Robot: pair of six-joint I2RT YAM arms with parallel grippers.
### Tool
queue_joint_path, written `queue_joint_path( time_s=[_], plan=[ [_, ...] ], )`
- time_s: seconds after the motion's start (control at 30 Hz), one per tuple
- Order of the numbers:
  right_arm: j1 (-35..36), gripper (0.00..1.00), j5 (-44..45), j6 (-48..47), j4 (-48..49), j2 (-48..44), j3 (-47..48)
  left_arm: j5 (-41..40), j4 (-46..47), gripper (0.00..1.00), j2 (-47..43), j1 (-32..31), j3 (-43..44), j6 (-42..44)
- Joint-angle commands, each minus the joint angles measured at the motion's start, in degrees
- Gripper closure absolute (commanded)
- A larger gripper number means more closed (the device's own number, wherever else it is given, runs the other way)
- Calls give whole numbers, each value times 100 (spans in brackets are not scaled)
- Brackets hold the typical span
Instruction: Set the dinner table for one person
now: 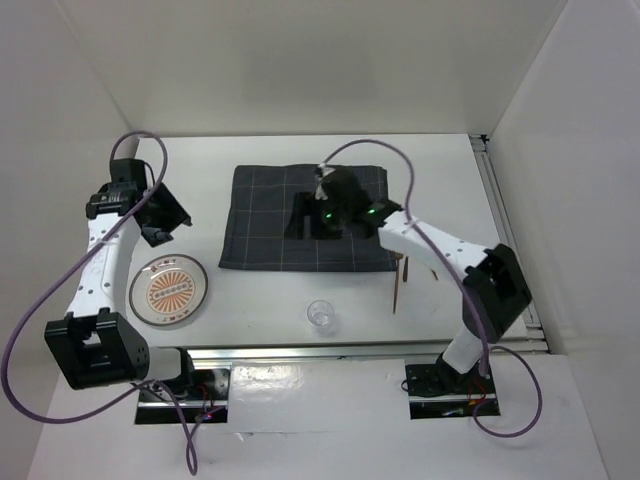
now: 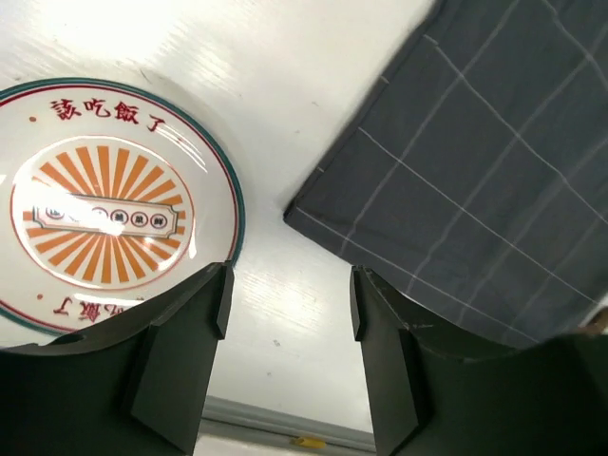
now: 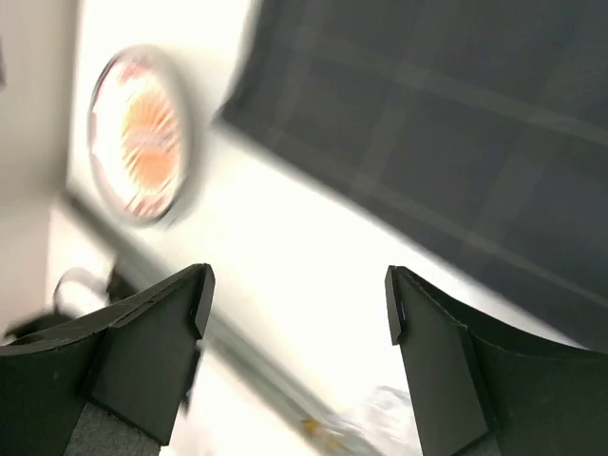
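The white dinner table (image 1: 260, 300) carries a dark grey checked cloth (image 1: 270, 215) at its middle. A plate with an orange sunburst and a green rim (image 1: 168, 289) lies on the bare table at the front left. My left gripper (image 1: 168, 225) hangs open and empty above the table between plate and cloth. In the left wrist view, plate (image 2: 104, 204) and cloth corner (image 2: 475, 171) flank the open gripper (image 2: 290, 299). My right gripper (image 1: 325, 205) is open and empty above the cloth. The right wrist view is blurred, showing the gripper (image 3: 299, 304), plate (image 3: 138, 133) and cloth (image 3: 456, 123).
A small clear glass (image 1: 321, 316) stands near the front edge at the middle. Brown cutlery lies off the cloth's front right corner. Metal rails run along the front (image 1: 330, 347) and right (image 1: 500, 220) edges. White walls close in on three sides.
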Motion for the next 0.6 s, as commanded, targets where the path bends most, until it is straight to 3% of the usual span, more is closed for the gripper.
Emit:
queue_joint_path(
  time_s=[0.0, 0.13, 0.37, 0.57],
  plan=[
    [889, 15, -860, 308, 1113, 577, 170, 51, -352, 31, -428, -9, 838, -40],
    [1700, 15, -914, 362, 1421, 1807, 1189, 114, -731, 29, -595, -9, 1826, 13],
    [2124, 15, -1177, 475, 1037, 4451, 3642, 570, -608, 28, -1158, -61, 1766, 13],
    [2229, 19, -1151, 879, 912, 5236, 4391, 763, -661, 28, -1220, -61, 1714, 127]
  ],
)
